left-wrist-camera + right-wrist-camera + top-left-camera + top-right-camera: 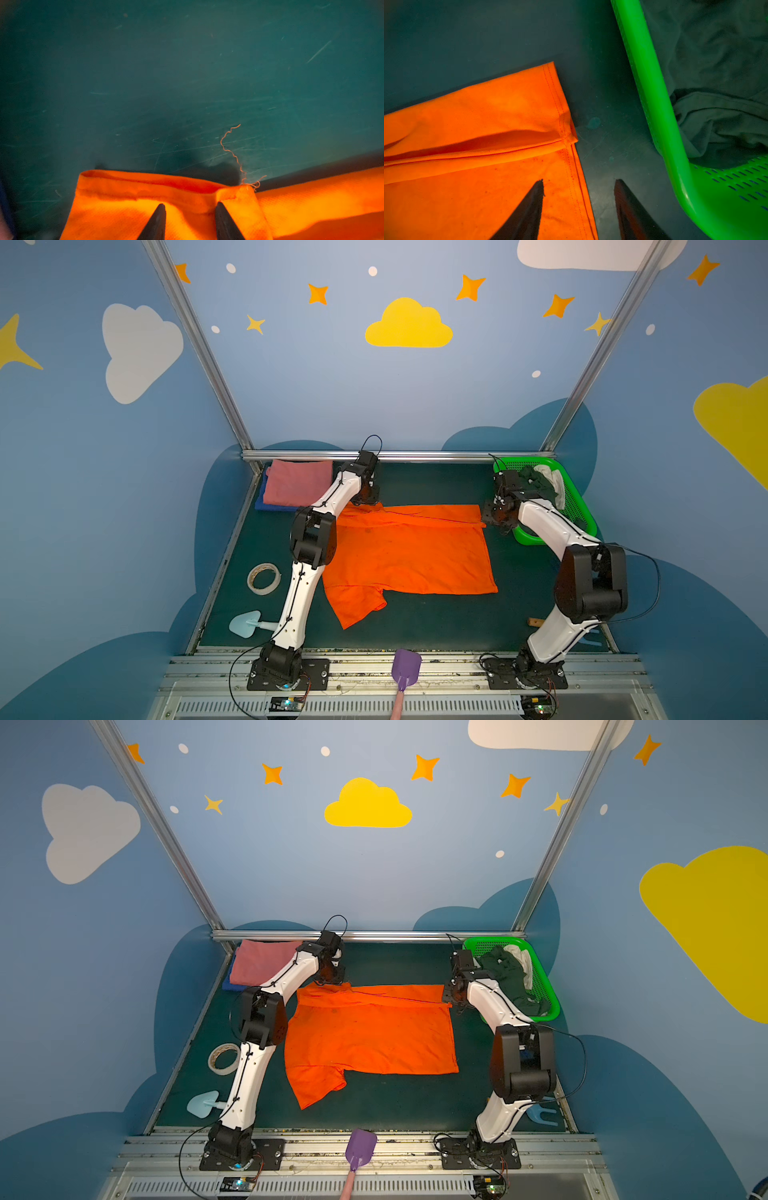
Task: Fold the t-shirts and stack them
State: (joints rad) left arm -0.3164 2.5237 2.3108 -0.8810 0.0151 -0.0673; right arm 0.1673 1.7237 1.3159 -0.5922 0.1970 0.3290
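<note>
Green basket (578, 499) at 2 o'clock holds dark cloth (538, 483). Orange t-shirt (411, 551) lies centre; left gripper (190, 207), right gripper (579, 182) part-open at its 12 o'clock edge, holding nothing. Left wrist view alone shows loose thread (230, 149).

Orange t-shirt (409, 556): spread flat at ctr of mat (415, 626), far edge folded over as a narrow band, one short sleeve projecting at near-left corner. Pink t-shirt (297, 483): folded, stacked on folded blue t-shirt (259, 501) at far-left corner; blue shows as edge strip only.
</note>
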